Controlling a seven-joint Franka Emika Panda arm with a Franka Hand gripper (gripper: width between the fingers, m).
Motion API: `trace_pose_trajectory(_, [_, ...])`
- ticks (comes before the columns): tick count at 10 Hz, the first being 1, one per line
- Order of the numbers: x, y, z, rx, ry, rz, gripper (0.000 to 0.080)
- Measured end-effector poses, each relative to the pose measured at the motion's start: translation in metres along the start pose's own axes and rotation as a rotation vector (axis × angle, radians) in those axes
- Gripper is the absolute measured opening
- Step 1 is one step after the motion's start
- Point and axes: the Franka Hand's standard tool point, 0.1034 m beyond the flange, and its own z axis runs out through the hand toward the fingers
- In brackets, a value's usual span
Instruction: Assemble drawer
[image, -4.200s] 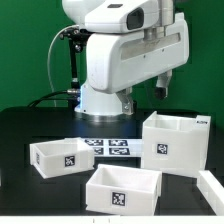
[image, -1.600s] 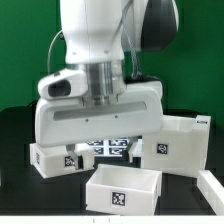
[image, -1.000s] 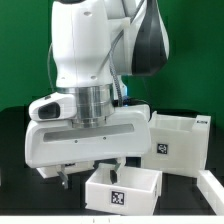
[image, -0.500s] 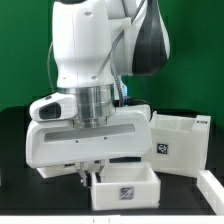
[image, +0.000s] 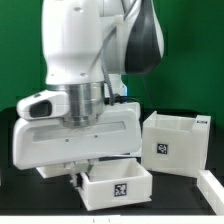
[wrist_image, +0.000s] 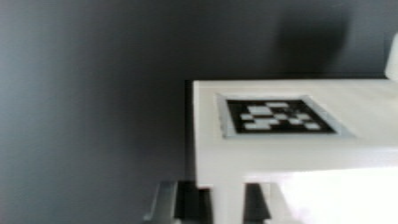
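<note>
So at this point the hand (image: 77, 178) was down low at the front of the worktop (image: 25, 198), closed together on the side wall of the front tray (image: 117, 186), the wall on the exterior view's left. The wrist view backed that up: the hand (wrist_image: 217, 198) had a dark finger on each side of a thin white edge, and the tray's white face (wrist_image: 329, 160) was right there with its square marker (wrist_image: 276, 115) filling a good chunk of the shot. The rest of that view was just dark worktop (wrist_image: 89, 100).

The tray sat near the front edge, open top up, marker (image: 122, 187) facing the camera. It looked a touch crooked, but I couldn't tell if it was actually off the surface.

The tall casing (image: 176, 142) stood on the exterior view's right, just beside the tray and a bit further back, upright, with its own marker (image: 161, 149) on the near face. The hand wasn't touching it.

The arm (image: 85, 70) was huge in the exterior view and blocked most of what was behind it.
</note>
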Motion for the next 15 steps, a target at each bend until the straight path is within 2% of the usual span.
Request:
trace_pose_trajectory(2, [-0.02, 0.036, 0.004, -0.013, -0.006, -0.061, 0.0037])
trace_pose_trajectory(4, [-0.03, 0.055, 0.007, -0.017, -0.009, -0.076, 0.0037])
trace_pose_trajectory(5, [-0.034, 0.06, 0.007, -0.018, -0.009, -0.065, 0.0038])
trace_pose_trajectory(8, [-0.032, 0.058, 0.007, -0.017, -0.009, -0.069, 0.0038])
trace_pose_trajectory(9, [-0.032, 0.058, 0.007, -0.017, -0.009, -0.069, 0.0215])
trace_pose_trajectory(10, [-0.032, 0.058, 0.007, -0.017, -0.009, -0.069, 0.0215])
trace_pose_trajectory(11, [-0.032, 0.056, 0.006, -0.012, -0.013, -0.06, 0.0402])
trace_pose_trajectory(12, [-0.026, 0.052, -0.003, 0.005, -0.025, -0.045, 0.0541])
trace_pose_trajectory(13, [-0.021, 0.05, -0.021, 0.015, -0.028, -0.05, 0.0615])
trace_pose_trajectory(14, [-0.015, 0.047, -0.045, 0.015, -0.018, -0.04, 0.0615])
trace_pose_trajectory(15, [-0.011, 0.039, -0.063, 0.025, -0.022, -0.004, 0.0643])
